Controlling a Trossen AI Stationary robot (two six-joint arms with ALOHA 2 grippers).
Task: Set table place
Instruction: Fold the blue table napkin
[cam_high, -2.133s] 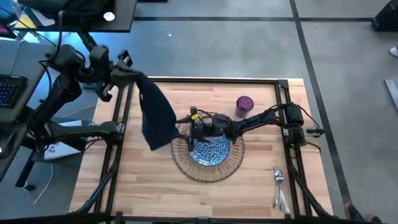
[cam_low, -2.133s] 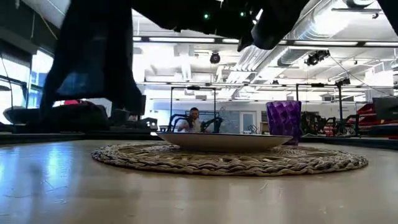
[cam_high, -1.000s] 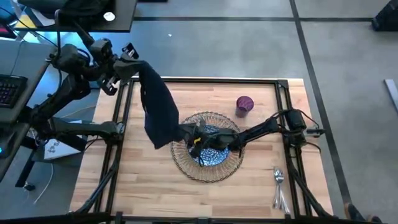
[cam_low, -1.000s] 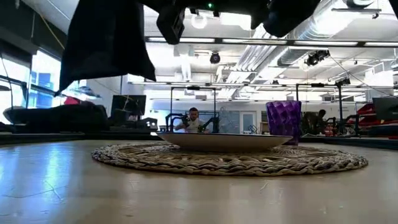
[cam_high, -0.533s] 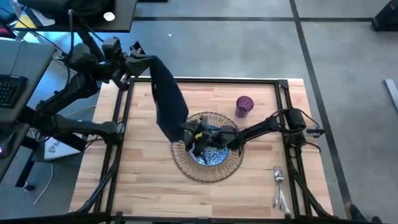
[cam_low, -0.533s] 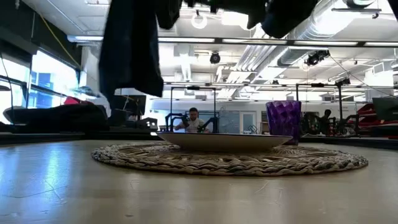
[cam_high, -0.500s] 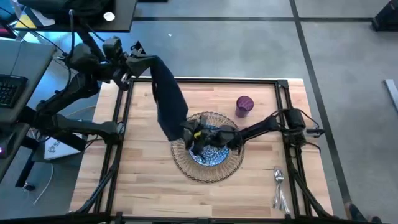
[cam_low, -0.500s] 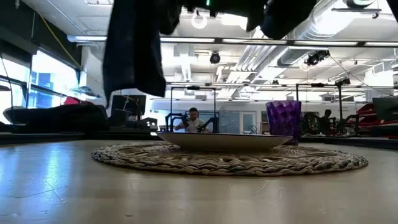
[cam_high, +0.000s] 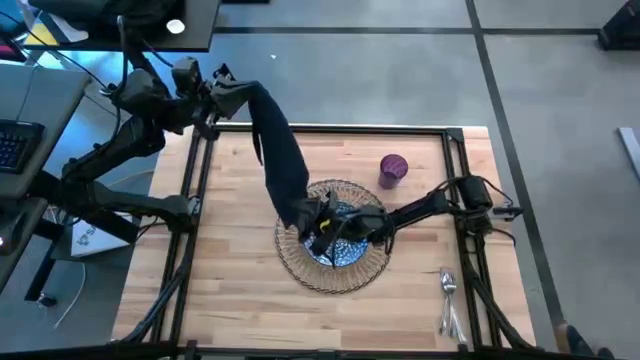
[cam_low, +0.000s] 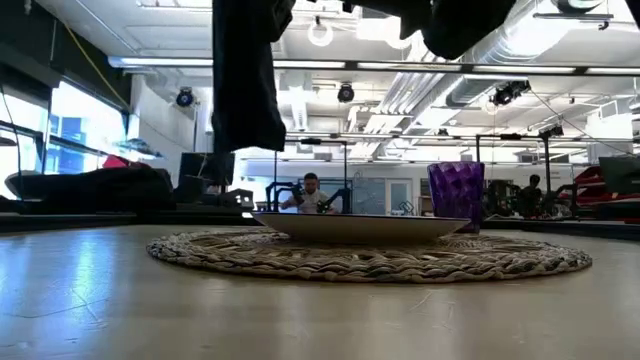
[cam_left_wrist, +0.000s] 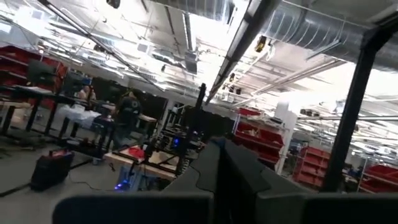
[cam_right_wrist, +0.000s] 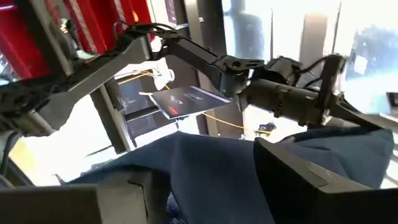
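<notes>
The dark navy napkin (cam_high: 280, 165) hangs from my left gripper (cam_high: 232, 92), which is shut on it above the table's far left corner. The cloth slants down toward the blue-white speckled plate (cam_high: 345, 245) on the round wicker mat (cam_high: 300, 265). In the low view the napkin's (cam_low: 245, 80) lower edge hangs free above the table. My right gripper (cam_high: 318, 222) is open over the plate's left part. In the right wrist view the napkin (cam_right_wrist: 217, 168) lies between its fingers; I cannot tell whether they touch it. My left gripper pinches the napkin's upper end (cam_high: 247, 93) between its two fingers, coming about level from the table's left side. In the left wrist view the cloth (cam_left_wrist: 231, 171) is out of sight. The napkin hangs below in a narrow bunch, clear of the table.
A small purple cup (cam_high: 393, 168) stands behind and to the right of the mat. Silver cutlery (cam_high: 449, 300) lies near the right front corner. Bare wood (cam_high: 230, 300) lies left and in front of the mat. A black rail frame (cam_high: 190, 200) runs along the edges.
My left gripper has gone toward the table's right edge, still shut on the napkin. The hanging cloth has swung right with it and bunched narrower. Its lower end is now over the mat's left part, beside my right gripper, which has kept about still.
</notes>
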